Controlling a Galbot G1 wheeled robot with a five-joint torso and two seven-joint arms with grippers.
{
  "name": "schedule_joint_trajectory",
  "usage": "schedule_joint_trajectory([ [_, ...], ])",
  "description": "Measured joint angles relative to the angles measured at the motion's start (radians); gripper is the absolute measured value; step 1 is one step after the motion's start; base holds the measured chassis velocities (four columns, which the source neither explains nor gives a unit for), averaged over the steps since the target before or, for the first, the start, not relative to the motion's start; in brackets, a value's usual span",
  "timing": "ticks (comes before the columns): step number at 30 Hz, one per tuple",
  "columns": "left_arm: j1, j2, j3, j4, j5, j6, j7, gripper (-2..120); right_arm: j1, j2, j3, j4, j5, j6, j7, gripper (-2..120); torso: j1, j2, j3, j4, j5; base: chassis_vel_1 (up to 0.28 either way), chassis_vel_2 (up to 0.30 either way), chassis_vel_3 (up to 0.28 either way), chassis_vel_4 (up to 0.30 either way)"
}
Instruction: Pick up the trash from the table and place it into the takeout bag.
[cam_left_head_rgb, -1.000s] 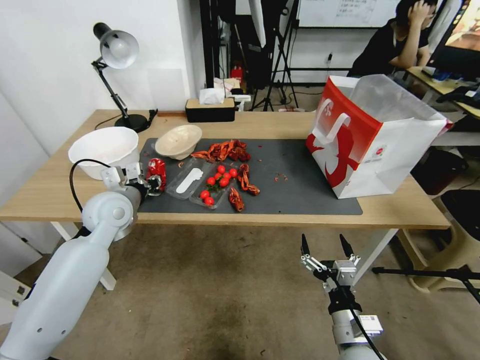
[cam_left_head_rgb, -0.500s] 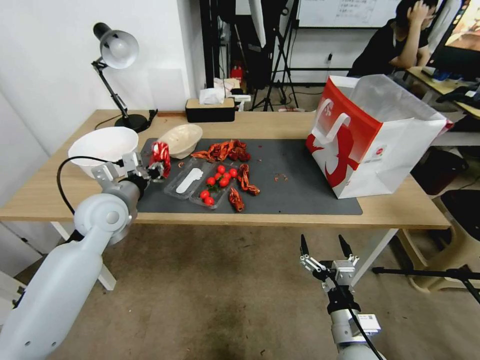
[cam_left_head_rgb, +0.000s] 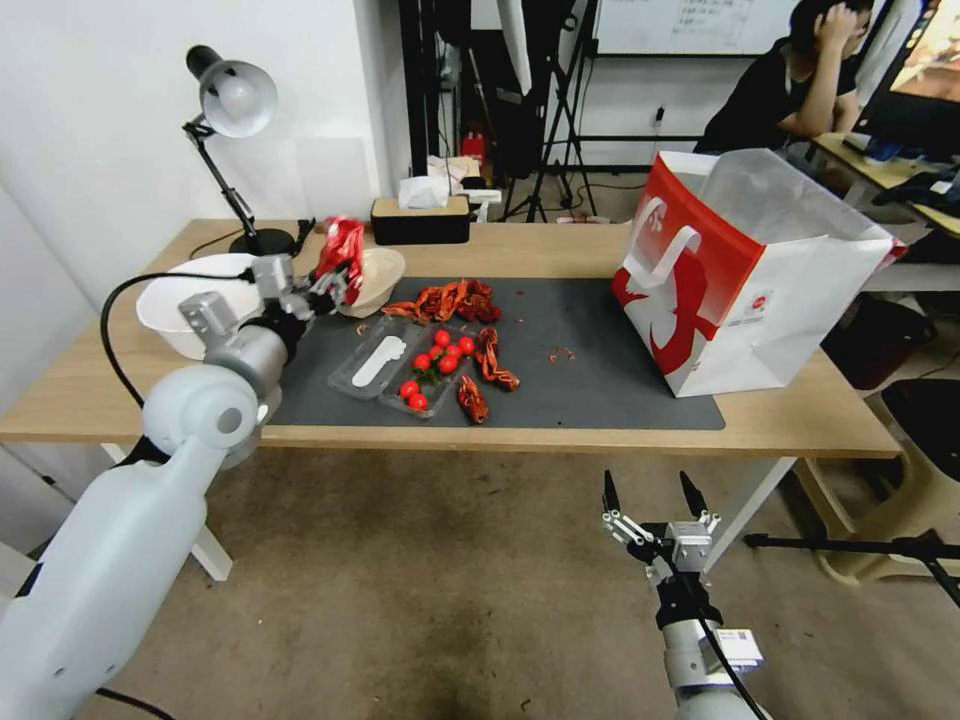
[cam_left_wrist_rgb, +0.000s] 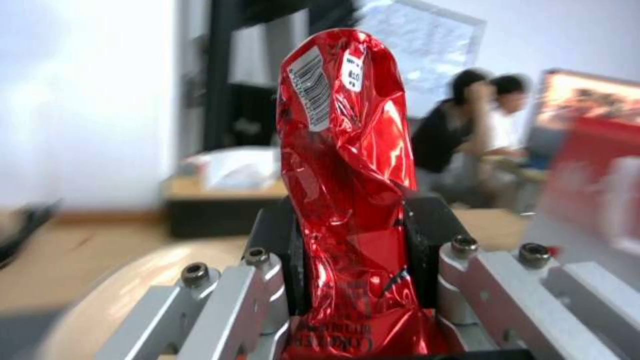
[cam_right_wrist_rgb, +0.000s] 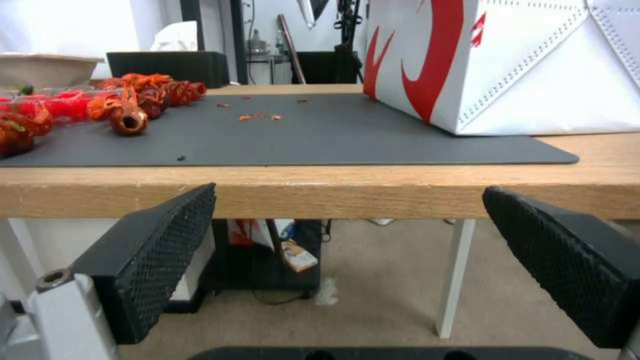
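On the light-wood table, the left gripper clamps the crushed red can in the air above the beige bowl, well apart from the takeout bag, so crayfish shells remain, while the right gripper waits open below the table edge.

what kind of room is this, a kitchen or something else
Likely an office or lab set up for robot trials, not a kitchen: camera tripods stand behind the table, a whiteboard hangs on the back wall, and a person sits at a desk with a monitor.
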Motion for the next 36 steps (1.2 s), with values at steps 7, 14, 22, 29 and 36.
schedule_joint_trajectory([
  [7,-0.192,-0.060,0.173,0.124,0.008,-0.062,0.145,26,-0.014,0.013,0.003,0.011,-0.028,0.001,0.013,100,0.000,0.000,0.000,-0.0001,0.0000,0.000,0.000,0.000,0.000],
  [14,-0.324,-0.127,0.302,0.214,0.006,-0.067,0.156,26,-0.028,0.022,0.010,0.015,-0.035,0.006,0.013,100,0.000,0.000,0.000,-0.0002,0.0001,0.000,0.000,0.000,0.000],
  [22,-0.477,-0.234,0.439,0.330,0.003,-0.077,0.182,26,-0.041,0.026,0.021,0.015,-0.037,0.016,0.015,100,0.000,0.000,0.000,0.0002,-0.0001,0.000,0.000,0.000,0.000],
  [29,-0.675,-0.406,0.577,0.515,0.007,-0.152,0.302,26,-0.044,0.033,0.023,0.012,-0.039,0.026,0.016,100,0.000,0.000,0.000,-0.0002,0.0002,0.000,0.000,0.000,0.000],
  [36,-0.773,-0.481,0.647,0.627,0.016,-0.194,0.358,26,-0.038,0.027,0.020,0.007,-0.039,0.028,0.017,100,0.000,0.000,0.000,-0.0001,0.0001,0.000,0.000,0.000,0.000],
])
